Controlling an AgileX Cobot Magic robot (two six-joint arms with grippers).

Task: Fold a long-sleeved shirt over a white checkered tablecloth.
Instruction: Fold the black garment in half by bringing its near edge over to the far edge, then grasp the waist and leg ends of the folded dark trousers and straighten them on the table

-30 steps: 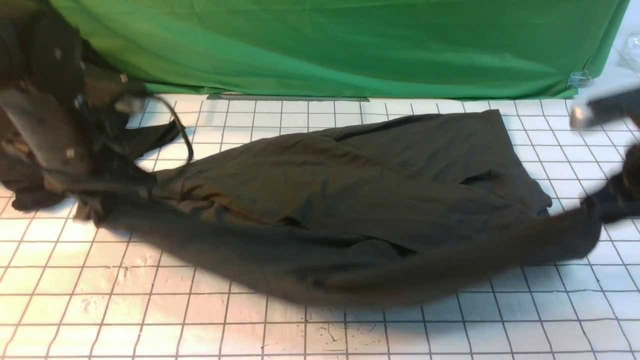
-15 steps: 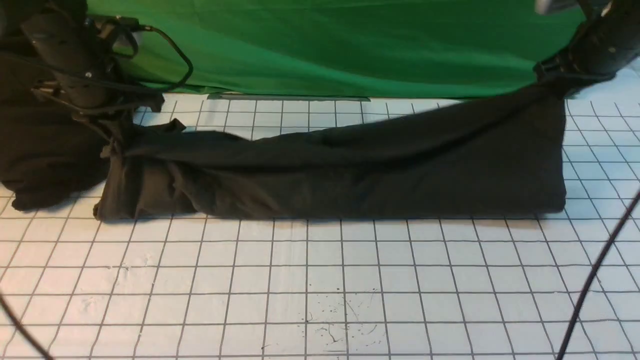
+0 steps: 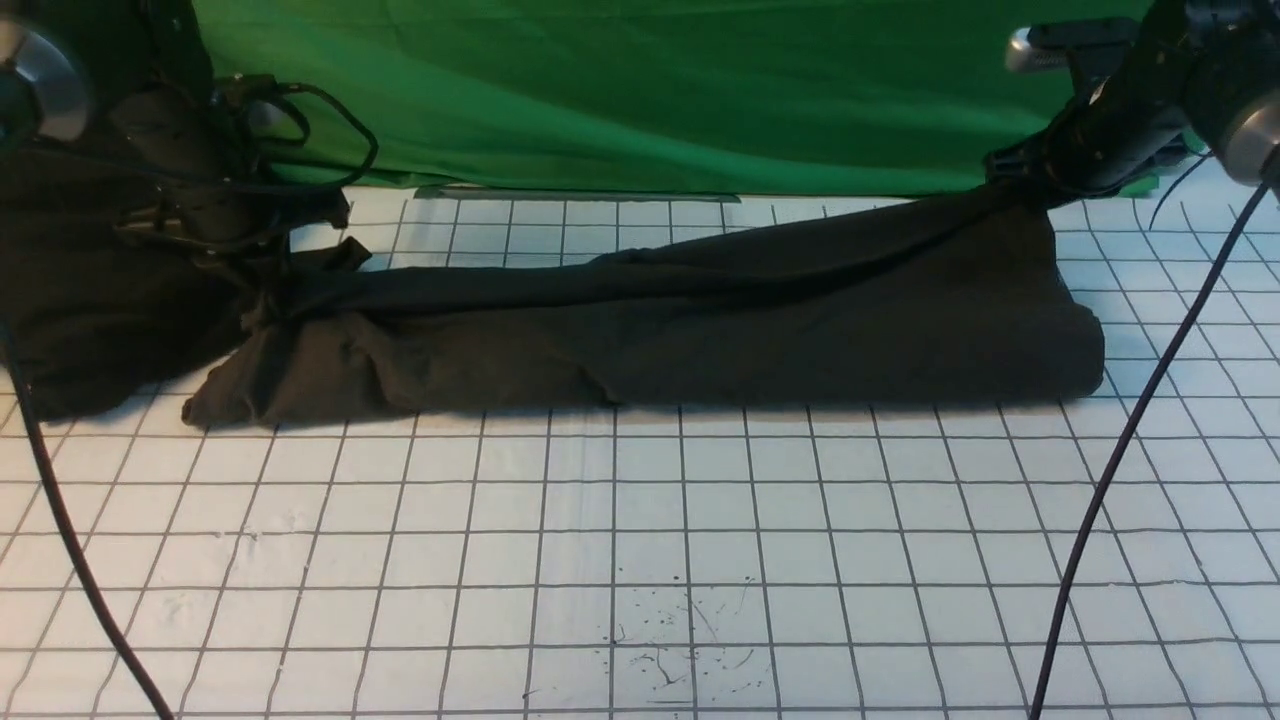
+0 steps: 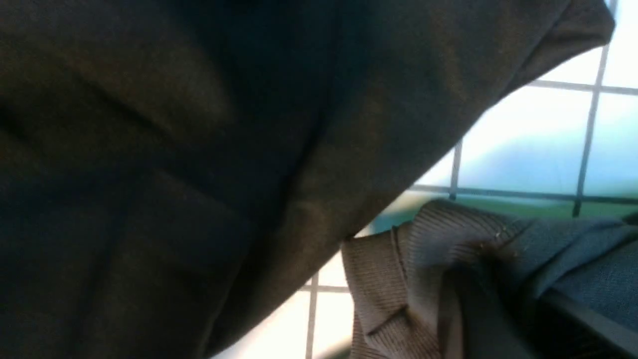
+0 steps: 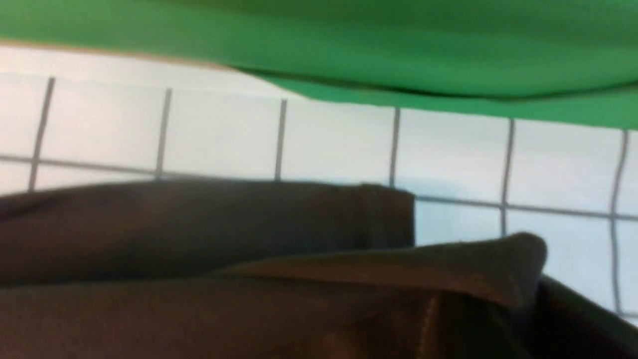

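Note:
The dark long-sleeved shirt (image 3: 700, 340) lies doubled into a long band across the back of the white checkered tablecloth (image 3: 640, 540). My left gripper (image 3: 262, 275) is at the band's left end, shut on bunched cloth. In the left wrist view, ribbed trim (image 4: 398, 264) is gathered at its jaws, which are hidden under fabric. My right gripper (image 3: 1015, 185) is at the upper right corner, and the shirt's edge rises taut to it. In the right wrist view a folded corner (image 5: 498, 269) drapes over the jaws and covers them.
A shapeless heap of black cloth (image 3: 80, 300) sits at the far left beside the left arm. The green backdrop (image 3: 650, 90) hangs along the back edge. Black cables (image 3: 1130, 450) trail over the cloth on both sides. Ink specks (image 3: 680, 640) mark the front middle.
Both grippers swung the shirt's near edge up and to the back, folding it in half lengthwise. In the last half second the right gripper dropped lower and leftward and the band settled.

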